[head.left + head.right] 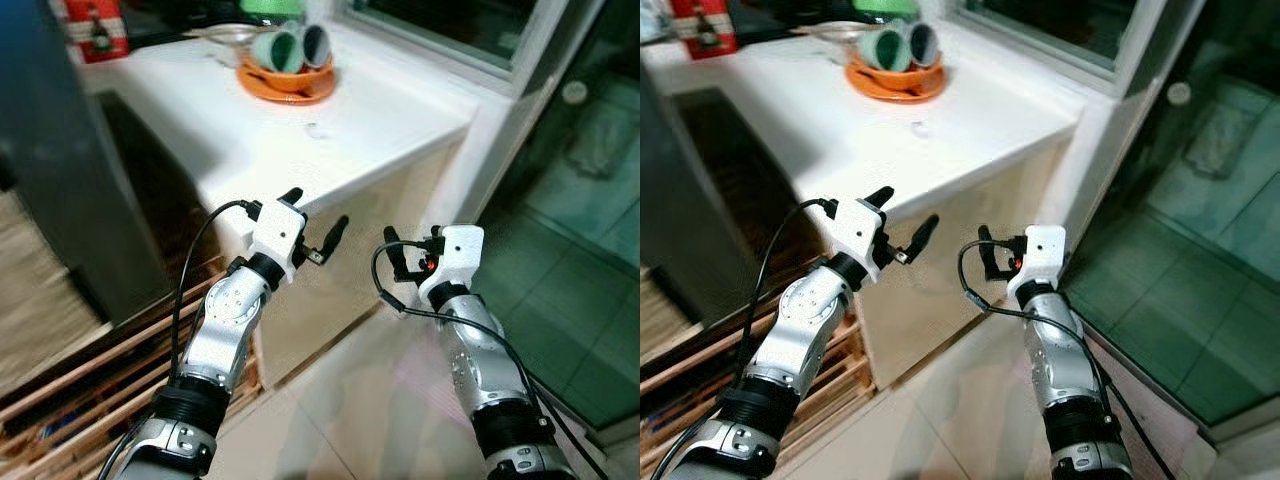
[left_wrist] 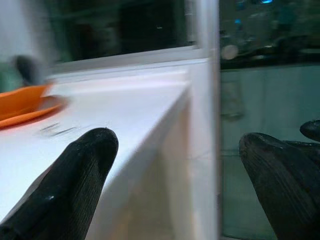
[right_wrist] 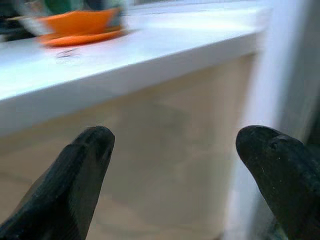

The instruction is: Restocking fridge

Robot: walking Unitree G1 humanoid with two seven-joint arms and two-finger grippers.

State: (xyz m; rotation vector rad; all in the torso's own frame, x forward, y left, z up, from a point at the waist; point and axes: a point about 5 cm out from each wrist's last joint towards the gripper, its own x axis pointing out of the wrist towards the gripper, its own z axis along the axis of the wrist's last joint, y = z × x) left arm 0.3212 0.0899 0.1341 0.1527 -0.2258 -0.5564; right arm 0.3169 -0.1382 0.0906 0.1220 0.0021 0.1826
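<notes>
Fridge (image 1: 50, 150): dark panel at far left, beside the white counter (image 1: 330, 140). 1 orange bowl (image 1: 287, 82) far on counter, 1 green cup and 1 grey cup lying in it. L gripper (image 1: 315, 222) wide open, empty, near counter's near corner. R gripper (image 1: 410, 256) to the right of it, wide open, empty, in front of cabinet face. 1 red box (image 1: 95, 28) far left.

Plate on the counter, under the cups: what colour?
Orange plate; clearest in the left eye view.
</notes>
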